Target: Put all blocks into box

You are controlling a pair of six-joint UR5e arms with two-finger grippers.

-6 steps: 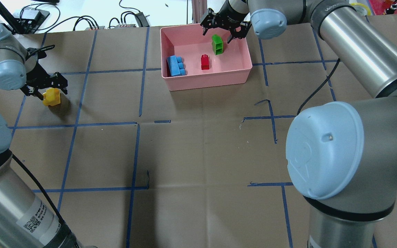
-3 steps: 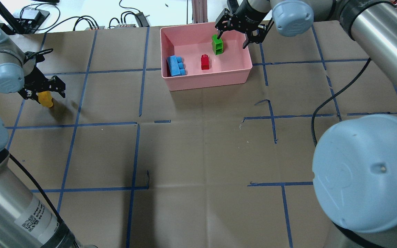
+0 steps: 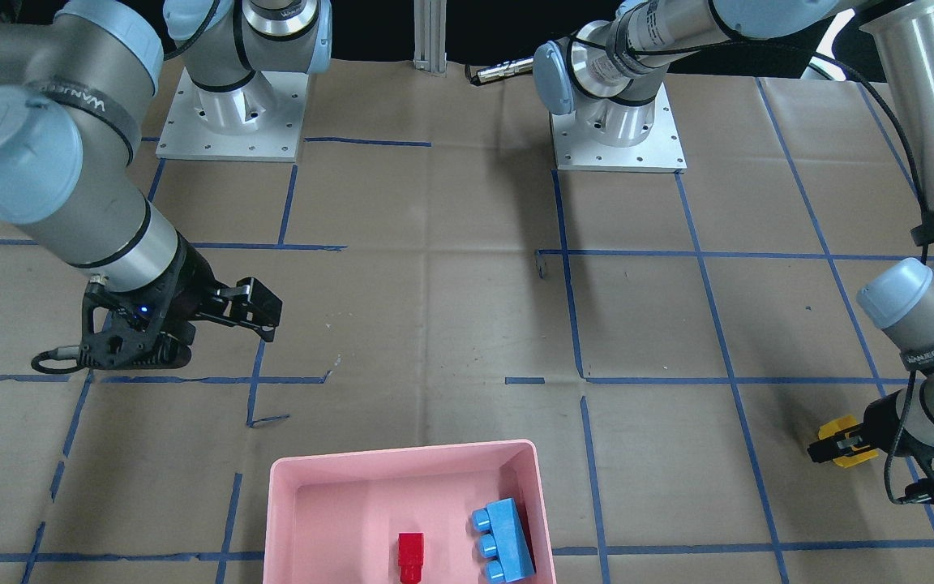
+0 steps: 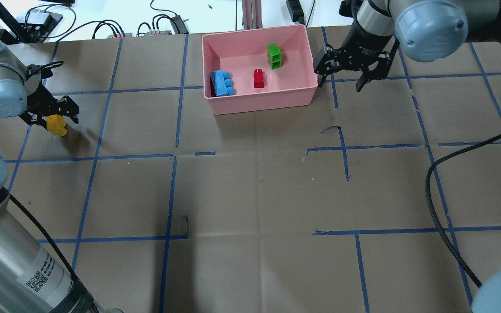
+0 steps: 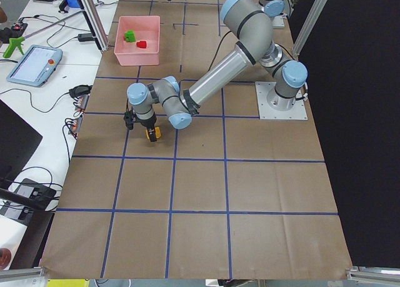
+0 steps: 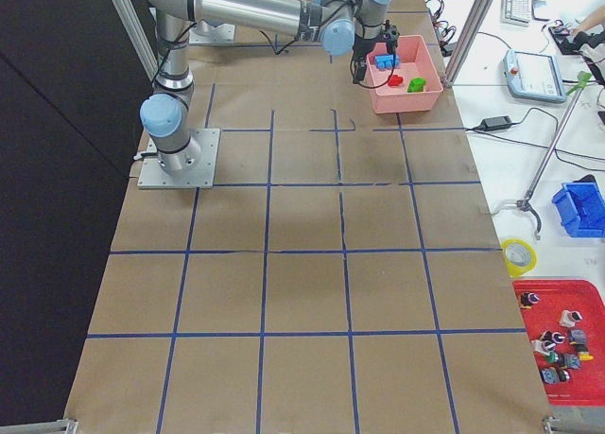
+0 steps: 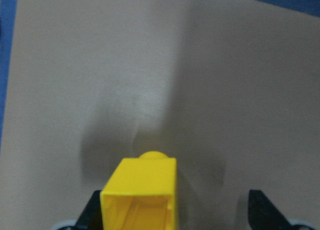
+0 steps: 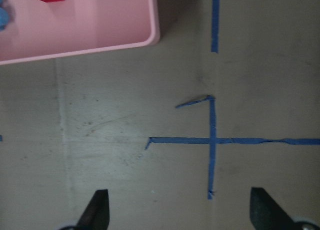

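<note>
The pink box [image 4: 259,104] stands at the far middle of the table. In it lie the green brick [image 4: 274,56], the red brick [image 4: 258,78] and the light-blue brick [image 4: 222,82]. The yellow brick [image 4: 56,124] is at the far left on the table paper. My left gripper [image 4: 51,118] is down around it with the jaws wide apart. In the left wrist view the yellow brick [image 7: 140,192] sits against one finger [image 7: 92,212], hollow side towards the camera. My right gripper [image 4: 339,81] is open and empty just right of the box, above the table.
Blue tape lines grid the brown paper [image 4: 250,182]. Cables and boxes [image 4: 159,24] lie beyond the table's far edge. The arm bases [image 3: 617,130] stand at the robot's side. The box corner [image 8: 100,34] shows in the right wrist view.
My right gripper has left the box and moved right and nearer, leaving the green brick inside. My left gripper has shifted slightly left over the yellow brick, which turned and slid left.
</note>
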